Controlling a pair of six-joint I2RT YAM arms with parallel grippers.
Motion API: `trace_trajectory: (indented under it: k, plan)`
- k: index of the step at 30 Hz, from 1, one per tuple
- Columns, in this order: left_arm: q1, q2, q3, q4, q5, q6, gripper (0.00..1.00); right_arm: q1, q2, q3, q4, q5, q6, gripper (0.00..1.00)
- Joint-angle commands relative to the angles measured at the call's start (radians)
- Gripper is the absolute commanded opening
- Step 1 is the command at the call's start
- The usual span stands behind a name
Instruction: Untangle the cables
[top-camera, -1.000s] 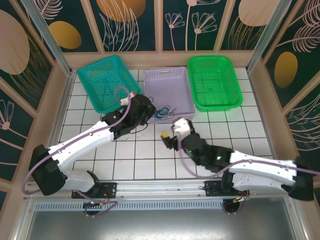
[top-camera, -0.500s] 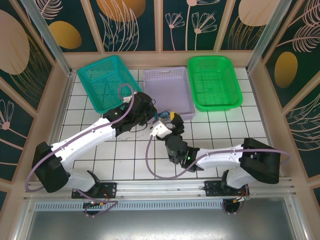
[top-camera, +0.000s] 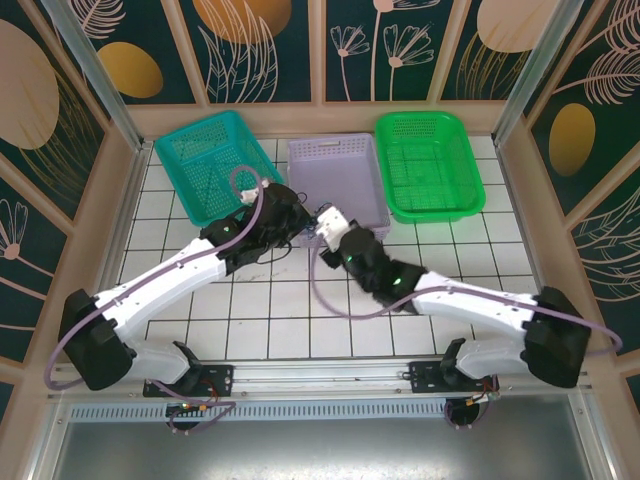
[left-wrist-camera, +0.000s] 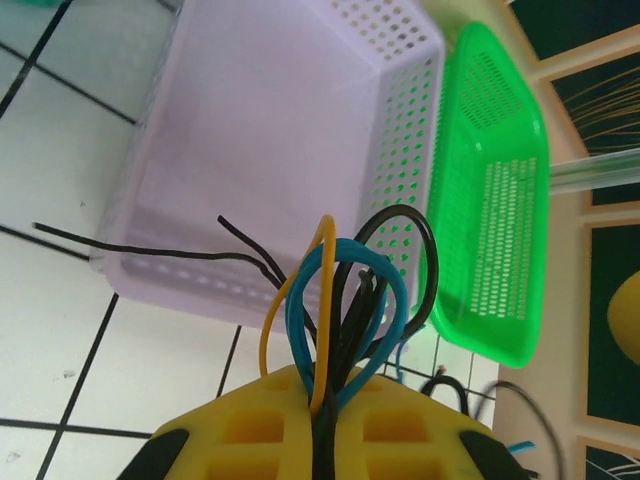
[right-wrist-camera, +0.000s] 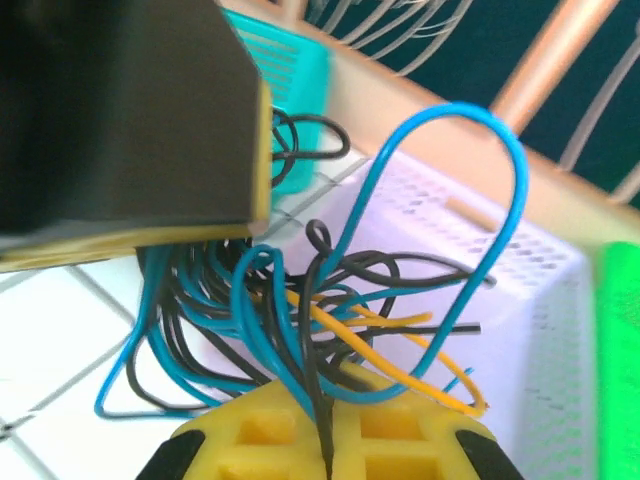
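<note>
Now the left end effector (left-wrist-camera: 322, 405) and right end effector (right-wrist-camera: 326, 425) each pinch the tangle of thin blue, black and orange cables (right-wrist-camera: 300, 300) tight just beside the lilac plastic basket (top-camera: 340, 165), so next they should gently pull apart.

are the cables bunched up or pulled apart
Bunched up. Blue, black and orange cables loop through one another in one clump, pinched in the left tool and the right tool.

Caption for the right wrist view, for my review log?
Right gripper clamped on the cables, a blue, black and orange tangle, with the lilac basket behind.
</note>
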Motion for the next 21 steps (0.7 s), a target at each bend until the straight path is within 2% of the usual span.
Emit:
trace_trajectory:
  k: [1, 3, 4, 8, 11, 13, 16, 18, 19, 21]
  plan:
    - [0.009, -0.086, -0.033, 0.109, -0.087, 0.12, 0.0, -0.138, -0.088, 0.075, -0.234, -0.667, 0.299, 0.0]
    - [0.011, -0.12, -0.06, 0.209, -0.075, 0.205, 0.0, -0.203, -0.09, 0.074, -0.244, -0.93, 0.387, 0.0]
    - [0.01, -0.135, -0.071, 0.257, -0.065, 0.246, 0.0, -0.223, -0.088, 0.072, -0.247, -1.014, 0.426, 0.0]
    - [0.024, -0.165, -0.098, 0.351, 0.001, 0.324, 0.0, -0.262, -0.077, 0.065, -0.252, -1.177, 0.55, 0.0]
    - [0.024, -0.183, -0.122, 0.404, 0.047, 0.369, 0.0, -0.368, -0.028, 0.037, -0.222, -1.35, 0.701, 0.0]
    - [0.024, -0.206, -0.147, 0.422, 0.035, 0.374, 0.0, -0.424, 0.002, 0.008, -0.187, -1.428, 0.792, 0.0]
    - [0.025, -0.226, -0.175, 0.427, 0.016, 0.371, 0.0, -0.448, -0.004, 0.017, -0.215, -1.415, 0.784, 0.0]
    - [0.026, -0.228, -0.18, 0.424, 0.014, 0.362, 0.0, -0.443, -0.003, 0.07, -0.324, -1.331, 0.724, 0.0]
    - [0.025, -0.226, -0.18, 0.42, 0.014, 0.353, 0.0, -0.429, -0.009, 0.111, -0.403, -1.245, 0.662, 0.06]
    - [0.024, -0.213, -0.18, 0.392, 0.005, 0.335, 0.0, -0.385, -0.062, 0.156, -0.475, -1.051, 0.579, 0.29]
